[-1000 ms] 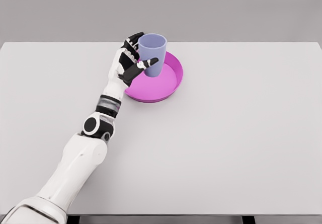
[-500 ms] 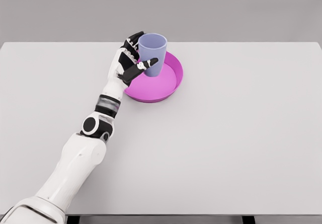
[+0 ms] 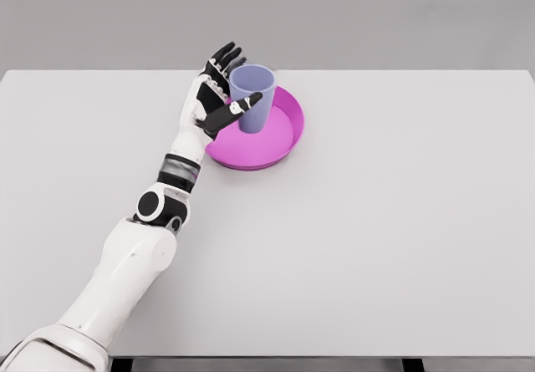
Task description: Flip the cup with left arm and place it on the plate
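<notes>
The cup point(image 3: 252, 98) stands upright, mouth up, inside the pink plate point(image 3: 280, 142), so placing looks done and release is in hand. The left hand point(image 3: 213, 98) sits beside the cup with fingers point(image 3: 224, 58) spread; the thumb perhaps touches it. Next: withdraw without tipping it. The cup looks empty.

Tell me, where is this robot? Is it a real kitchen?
Probably not a kitchen: it looks like a computer-made test room. There is only a bare white table against a plain grey wall, with one purple cup standing on a pink plate beside the open left hand.
</notes>
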You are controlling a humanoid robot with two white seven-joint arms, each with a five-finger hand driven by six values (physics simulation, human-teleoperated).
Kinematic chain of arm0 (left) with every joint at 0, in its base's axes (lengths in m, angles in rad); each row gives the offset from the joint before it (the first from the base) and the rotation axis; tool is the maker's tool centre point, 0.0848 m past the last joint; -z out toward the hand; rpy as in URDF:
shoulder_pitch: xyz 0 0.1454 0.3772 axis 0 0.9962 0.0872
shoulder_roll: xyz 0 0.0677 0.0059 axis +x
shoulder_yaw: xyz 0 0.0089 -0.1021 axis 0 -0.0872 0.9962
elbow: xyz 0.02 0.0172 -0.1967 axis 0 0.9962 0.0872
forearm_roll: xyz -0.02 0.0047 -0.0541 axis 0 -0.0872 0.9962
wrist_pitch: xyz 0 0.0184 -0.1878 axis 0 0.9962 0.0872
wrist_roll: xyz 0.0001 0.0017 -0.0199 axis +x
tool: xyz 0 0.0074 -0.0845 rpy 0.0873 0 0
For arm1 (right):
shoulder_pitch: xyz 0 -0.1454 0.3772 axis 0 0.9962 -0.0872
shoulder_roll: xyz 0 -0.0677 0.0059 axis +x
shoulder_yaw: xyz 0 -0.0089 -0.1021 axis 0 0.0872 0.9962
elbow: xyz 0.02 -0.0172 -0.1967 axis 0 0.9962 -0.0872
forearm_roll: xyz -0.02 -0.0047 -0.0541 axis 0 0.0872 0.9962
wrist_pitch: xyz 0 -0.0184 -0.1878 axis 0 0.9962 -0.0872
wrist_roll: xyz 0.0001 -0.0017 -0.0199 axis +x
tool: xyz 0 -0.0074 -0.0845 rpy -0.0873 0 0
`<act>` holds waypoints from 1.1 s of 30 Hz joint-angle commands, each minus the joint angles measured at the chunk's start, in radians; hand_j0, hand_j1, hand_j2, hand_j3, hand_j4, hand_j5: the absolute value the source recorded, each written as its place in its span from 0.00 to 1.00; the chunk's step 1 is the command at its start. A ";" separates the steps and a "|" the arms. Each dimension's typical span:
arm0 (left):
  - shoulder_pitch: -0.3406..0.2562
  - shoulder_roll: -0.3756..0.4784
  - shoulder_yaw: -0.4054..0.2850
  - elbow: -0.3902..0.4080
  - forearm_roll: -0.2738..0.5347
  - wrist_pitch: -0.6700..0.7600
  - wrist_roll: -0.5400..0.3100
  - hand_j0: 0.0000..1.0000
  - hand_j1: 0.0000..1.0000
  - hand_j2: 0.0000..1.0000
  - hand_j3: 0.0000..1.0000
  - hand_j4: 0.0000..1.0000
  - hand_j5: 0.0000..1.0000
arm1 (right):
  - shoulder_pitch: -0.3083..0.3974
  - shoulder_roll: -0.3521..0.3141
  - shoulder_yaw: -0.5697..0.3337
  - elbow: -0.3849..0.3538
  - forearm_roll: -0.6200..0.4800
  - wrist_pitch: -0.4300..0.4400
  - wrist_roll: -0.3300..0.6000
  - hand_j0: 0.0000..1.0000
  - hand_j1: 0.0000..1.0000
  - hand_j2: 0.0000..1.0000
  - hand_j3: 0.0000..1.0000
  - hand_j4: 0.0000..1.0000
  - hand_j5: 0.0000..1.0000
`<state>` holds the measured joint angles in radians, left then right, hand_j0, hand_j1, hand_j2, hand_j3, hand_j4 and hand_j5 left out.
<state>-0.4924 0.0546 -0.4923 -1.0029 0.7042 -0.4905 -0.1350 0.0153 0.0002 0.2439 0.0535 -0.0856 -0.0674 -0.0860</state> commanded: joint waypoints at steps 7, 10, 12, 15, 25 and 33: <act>-0.002 0.002 0.000 -0.002 0.001 0.003 0.000 0.97 0.97 0.97 0.97 0.97 0.97 | 0.000 0.000 0.000 0.000 0.000 0.000 0.000 1.00 1.00 1.00 1.00 1.00 1.00; -0.002 0.007 0.000 -0.006 0.000 0.003 0.000 0.97 0.97 0.97 0.97 0.97 0.97 | 0.000 0.000 0.000 0.000 0.000 0.000 0.000 1.00 1.00 1.00 1.00 1.00 1.00; -0.002 0.014 0.000 -0.011 0.001 0.003 0.000 0.97 0.97 0.97 0.97 0.97 0.97 | 0.000 0.000 0.000 0.000 0.000 0.000 0.000 1.00 1.00 1.00 1.00 1.00 1.00; 0.000 0.021 0.000 -0.017 0.001 0.003 0.000 0.97 0.97 0.97 0.97 0.97 0.97 | 0.000 0.000 0.000 0.000 0.000 0.000 0.000 1.00 1.00 1.00 1.00 1.00 1.00; 0.003 0.068 0.001 -0.099 0.009 0.009 -0.003 0.97 0.97 0.97 0.97 0.97 0.97 | 0.000 0.000 0.000 0.000 0.000 0.000 0.000 1.00 1.00 1.00 1.00 1.00 1.00; 0.011 0.223 0.001 -0.296 0.014 0.009 -0.028 1.00 1.00 1.00 1.00 1.00 1.00 | 0.000 0.000 0.000 0.000 0.000 0.000 0.000 1.00 1.00 1.00 1.00 1.00 1.00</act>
<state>-0.4801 0.2249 -0.4915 -1.2284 0.7157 -0.4813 -0.1535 0.0153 0.0002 0.2439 0.0535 -0.0856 -0.0674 -0.0860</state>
